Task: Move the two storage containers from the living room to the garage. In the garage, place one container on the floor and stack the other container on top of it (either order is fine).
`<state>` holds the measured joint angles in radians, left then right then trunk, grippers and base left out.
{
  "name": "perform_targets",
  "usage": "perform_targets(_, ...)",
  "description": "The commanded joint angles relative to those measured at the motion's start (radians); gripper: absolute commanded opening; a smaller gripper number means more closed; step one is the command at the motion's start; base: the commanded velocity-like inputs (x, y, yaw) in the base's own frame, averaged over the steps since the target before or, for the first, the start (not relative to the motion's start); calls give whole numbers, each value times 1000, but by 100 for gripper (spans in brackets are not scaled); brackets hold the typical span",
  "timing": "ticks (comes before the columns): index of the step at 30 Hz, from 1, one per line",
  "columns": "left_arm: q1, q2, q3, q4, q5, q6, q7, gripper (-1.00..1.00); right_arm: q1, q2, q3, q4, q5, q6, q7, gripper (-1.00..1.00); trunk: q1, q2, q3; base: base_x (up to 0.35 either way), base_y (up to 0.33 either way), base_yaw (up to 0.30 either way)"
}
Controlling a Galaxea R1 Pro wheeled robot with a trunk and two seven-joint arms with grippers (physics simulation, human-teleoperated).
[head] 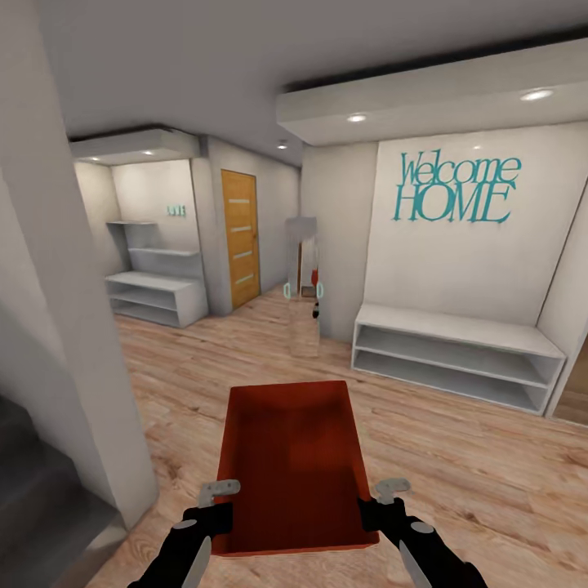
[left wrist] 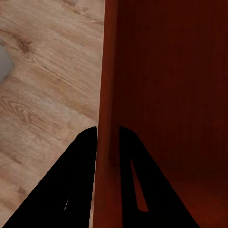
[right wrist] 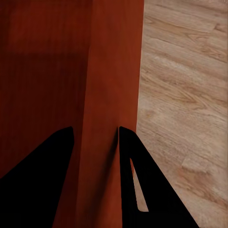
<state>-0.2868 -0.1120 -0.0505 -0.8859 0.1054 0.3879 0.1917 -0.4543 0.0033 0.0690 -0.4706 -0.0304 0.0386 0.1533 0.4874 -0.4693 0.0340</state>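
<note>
An orange-red bin (head: 292,465), rectangular, open-topped and thin-walled with slightly flared sides, is held level in front of the robot above a light wood plank floor (head: 457,457). Its smooth inside is seen empty, darker toward the near end. The left gripper (head: 214,510) is clamped on the bin's left wall and the right gripper (head: 377,506) on its right wall; in each wrist view the wall (left wrist: 105,95) is pinched between two black tapered fingers (left wrist: 71,185), one inside and one outside. The right wall (right wrist: 111,95) is shown as a flat matte red band beside grained planks. The bin's near edge is partly covered by the dark arms, which are cut off at the frame's lower edge.

Beyond, a white low shelf unit (head: 457,355) is set against a wall bearing teal lettering (head: 457,189) reading "Welcome HOME". A tan door (head: 240,238) with pale horizontal strips and further white shelving (head: 155,294) are seen at the far left. Small red and teal things in the passage are too distant to be made out.
</note>
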Motion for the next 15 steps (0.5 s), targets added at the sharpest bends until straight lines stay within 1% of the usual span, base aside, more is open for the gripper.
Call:
perform_targets(1, 0, 0, 5, -4, -29, 0, 12, -100, 0, 6, -7, 0, -8, 4, 46, -100, 1, -1, 0, 325, 0, 0)
perform_targets(15, 0, 1, 5, -4, -29, 0, 12, -100, 0, 6, -8, 0, -8, 4, 46, -100, 1, -1, 0, 325, 0, 3)
